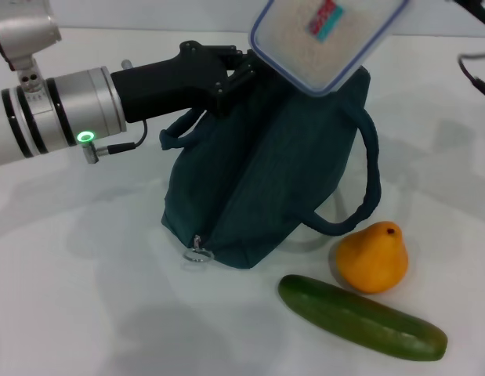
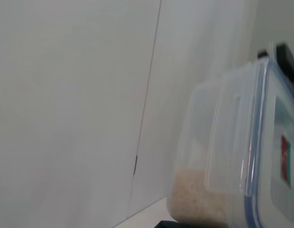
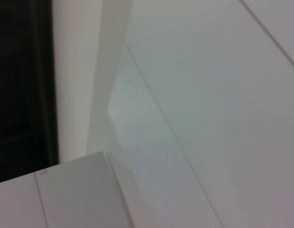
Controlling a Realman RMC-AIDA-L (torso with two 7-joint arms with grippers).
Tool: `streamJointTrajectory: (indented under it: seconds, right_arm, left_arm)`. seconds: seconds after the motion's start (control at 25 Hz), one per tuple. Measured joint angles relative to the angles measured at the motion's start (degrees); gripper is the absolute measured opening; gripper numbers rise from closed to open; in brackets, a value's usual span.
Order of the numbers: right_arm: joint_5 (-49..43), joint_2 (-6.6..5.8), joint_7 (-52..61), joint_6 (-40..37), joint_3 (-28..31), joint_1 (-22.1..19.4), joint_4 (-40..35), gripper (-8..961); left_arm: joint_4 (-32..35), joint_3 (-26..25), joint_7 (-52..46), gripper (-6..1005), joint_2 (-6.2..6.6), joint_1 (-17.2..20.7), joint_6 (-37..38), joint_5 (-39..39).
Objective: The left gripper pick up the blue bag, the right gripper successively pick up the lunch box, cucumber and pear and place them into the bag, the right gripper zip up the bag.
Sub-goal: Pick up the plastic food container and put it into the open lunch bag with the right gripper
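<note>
While the lunch box (image 1: 324, 35) hangs tilted above the blue bag (image 1: 266, 176), lowering it squarely into the mouth is the step in hand.
Nearest on the surface (image 1: 85, 313) lie the cucumber (image 1: 360, 317) and, just behind it, the pear (image 1: 373, 256), both right of the bag; farther back the left tool (image 1: 230, 74) pinches the bag's top edge at the left, holding it up. The box should level out and clear the handle. The head and left wrist views show rice inside the box (image 2: 232, 161); the right tool is out of sight everywhere.
</note>
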Motion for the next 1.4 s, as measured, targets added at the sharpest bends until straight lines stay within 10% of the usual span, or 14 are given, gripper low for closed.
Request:
streamJointTrajectory:
  seconds: [1.4]
  right_arm:
    - [0.95, -0.92, 0.62, 0.54, -7.25, -15.48, -9.70, 133]
  left_arm:
    - [-1.15, -0.07, 1.52, 77, 0.17, 0.43, -1.16, -1.45]
